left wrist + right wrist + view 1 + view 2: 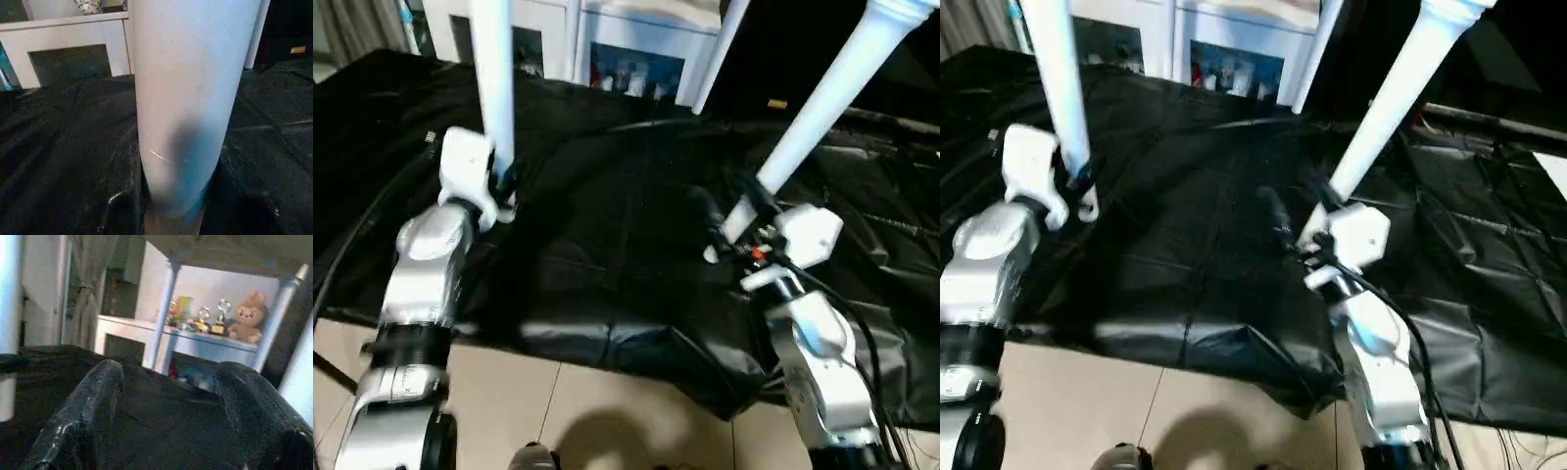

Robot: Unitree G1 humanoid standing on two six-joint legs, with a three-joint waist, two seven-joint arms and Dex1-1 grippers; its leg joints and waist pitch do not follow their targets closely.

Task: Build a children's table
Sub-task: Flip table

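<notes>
The children's table stands upright on the black-draped work table (626, 245), with its white tube legs rising out of the head views. My left gripper (504, 186) is at the lower end of the left leg (494, 78), and that leg (190, 98) runs close up in front of the left wrist camera. My right gripper (722, 230) is open beside the foot of the slanting right leg (822, 108). Its black fingers (98, 396) have nothing between them. The top's underside (220, 249) shows overhead, and a third leg (720, 49) stands further back.
Wrinkled black cloth hangs over the work table's near edge above the tiled floor (587, 411). A white shelf unit (636, 49) with toys and trophies (215, 323) stands behind. Black cables (352, 245) trail by my left arm.
</notes>
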